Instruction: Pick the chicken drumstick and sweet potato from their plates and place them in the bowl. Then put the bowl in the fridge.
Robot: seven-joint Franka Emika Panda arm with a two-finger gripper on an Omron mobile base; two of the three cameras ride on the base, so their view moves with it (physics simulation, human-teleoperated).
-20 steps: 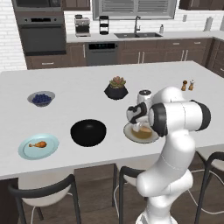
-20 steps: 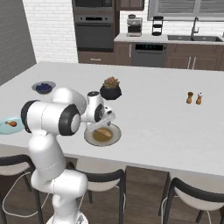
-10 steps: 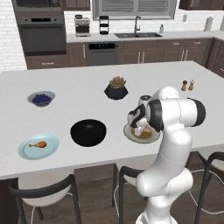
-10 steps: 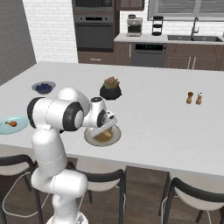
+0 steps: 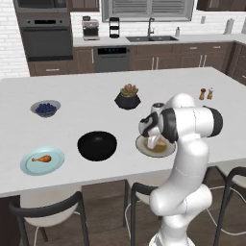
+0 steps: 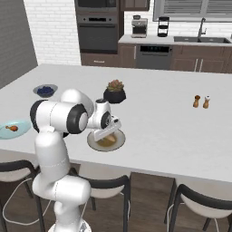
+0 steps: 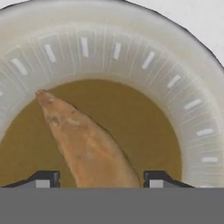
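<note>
gripper had dropped onto the beige plate since a second before, fingers straddling the sweet potato; actual grip could not be confirmed. black bowl sat empty; chicken drumstick lay on the blue plate.

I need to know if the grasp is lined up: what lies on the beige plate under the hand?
On the round beige plate with a brownish centre lies the tan-orange oblong sweet potato, between the dark fingertips of the gripper. Its near end is hidden at the hand view's bottom edge.
</note>
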